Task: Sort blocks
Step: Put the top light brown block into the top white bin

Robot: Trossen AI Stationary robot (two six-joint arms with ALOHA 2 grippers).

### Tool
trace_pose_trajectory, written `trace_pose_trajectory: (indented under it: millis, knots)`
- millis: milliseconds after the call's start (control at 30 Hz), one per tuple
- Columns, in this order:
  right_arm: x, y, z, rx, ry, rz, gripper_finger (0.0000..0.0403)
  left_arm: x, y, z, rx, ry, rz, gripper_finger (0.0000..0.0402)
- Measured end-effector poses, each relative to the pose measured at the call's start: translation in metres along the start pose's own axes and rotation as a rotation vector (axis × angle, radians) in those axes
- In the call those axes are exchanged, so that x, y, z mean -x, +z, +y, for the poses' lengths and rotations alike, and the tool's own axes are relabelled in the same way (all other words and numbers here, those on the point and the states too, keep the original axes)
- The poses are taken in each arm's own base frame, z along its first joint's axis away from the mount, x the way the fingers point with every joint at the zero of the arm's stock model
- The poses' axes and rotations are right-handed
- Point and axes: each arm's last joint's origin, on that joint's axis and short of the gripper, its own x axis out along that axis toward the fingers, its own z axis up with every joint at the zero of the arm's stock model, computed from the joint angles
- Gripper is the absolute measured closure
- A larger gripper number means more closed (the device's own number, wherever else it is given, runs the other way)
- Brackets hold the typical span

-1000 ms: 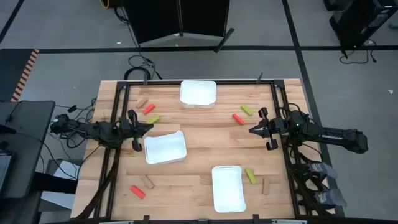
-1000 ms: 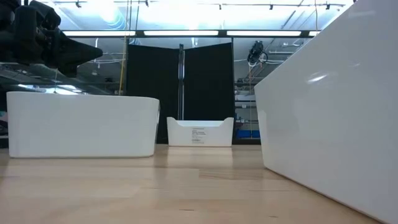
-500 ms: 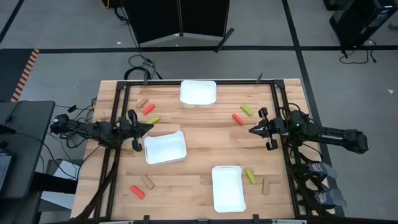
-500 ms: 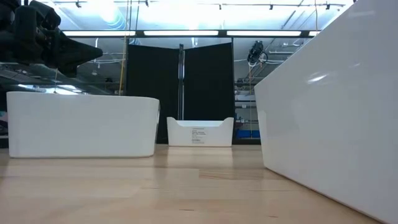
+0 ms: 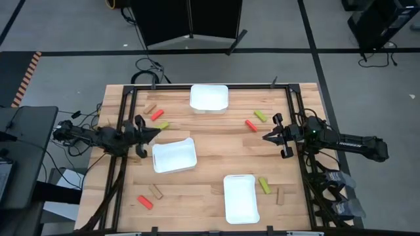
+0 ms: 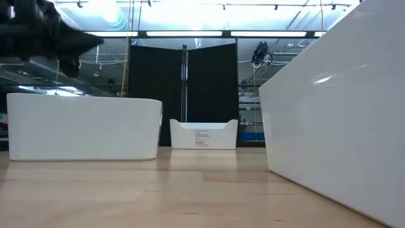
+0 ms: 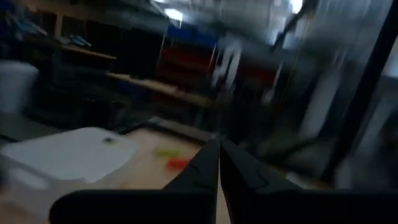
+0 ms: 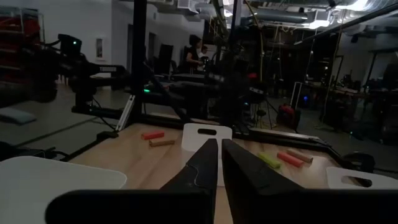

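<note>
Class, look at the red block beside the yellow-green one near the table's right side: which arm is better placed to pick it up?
Probably the right: the right gripper hangs just beside the small red block, the left gripper far across.

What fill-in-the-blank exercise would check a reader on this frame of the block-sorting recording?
1. The table holds ___ white trays.
2. Next to the red block at the near left corner lies a ___ block.
3. The yellow-green block beside the near tray lies on the ___ arm's side.
4. Both grippers, left gripper and right gripper, have their fingers ___.

Missing words: three; tan; right; shut
</note>
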Motion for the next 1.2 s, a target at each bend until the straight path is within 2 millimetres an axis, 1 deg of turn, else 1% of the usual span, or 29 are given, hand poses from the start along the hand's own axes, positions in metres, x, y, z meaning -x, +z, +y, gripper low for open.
trace_pose_trajectory:
  millis: [67,167,300,400,533,600,667,800,900,967,1067,1200]
  knots:
    - [0.0,0.0,0.0,0.0,0.0,0.0,0.0368,0.0,0.006,-0.001,0.072,-0.004,-0.055,0.0377]
    - [0.0,0.0,0.0,0.0,0.0,0.0,0.0368,-0.001,0.01,0.0,0.101,0.026,-0.095,0.0377]
    - [0.0,0.003,0.0,0.015,-0.002,-0.03,0.0368,-0.003,0.018,0.005,0.165,0.2,-0.069,0.0377]
    - [0.0,0.009,0.0,0.029,-0.004,-0.09,0.0368,-0.006,0.035,0.006,0.237,0.325,-0.037,0.0377]
    - [0.001,0.017,0.0,-0.058,0.005,-0.165,0.0368,-0.01,0.065,0.005,0.214,0.485,0.086,0.0377]
    - [0.002,0.021,0.0,-0.068,0.008,-0.202,0.0368,-0.016,0.079,0.003,0.199,0.565,0.172,0.0377]
    - [0.003,0.023,0.0,-0.071,0.011,-0.224,0.0368,-0.025,0.089,0.002,0.177,0.638,0.282,0.0377]
    - [0.003,0.024,0.0,-0.083,0.013,-0.236,0.0368,-0.052,0.102,0.006,0.137,0.805,0.493,0.0377]
    - [0.003,0.024,0.0,-0.1,0.015,-0.237,0.0368,-0.08,0.105,0.018,0.112,0.887,0.64,0.0377]
    - [0.003,0.025,0.0,-0.099,0.015,-0.239,0.0368,-0.099,0.104,0.032,0.081,0.905,0.729,0.0376]
    - [0.003,0.025,0.0,-0.108,0.016,-0.239,0.0368,-0.122,0.106,0.059,0.062,0.92,0.823,0.0371]
    - [0.003,0.025,0.0,-0.128,0.019,-0.247,0.0368,-0.141,0.104,0.1,0.066,0.934,0.95,0.0355]
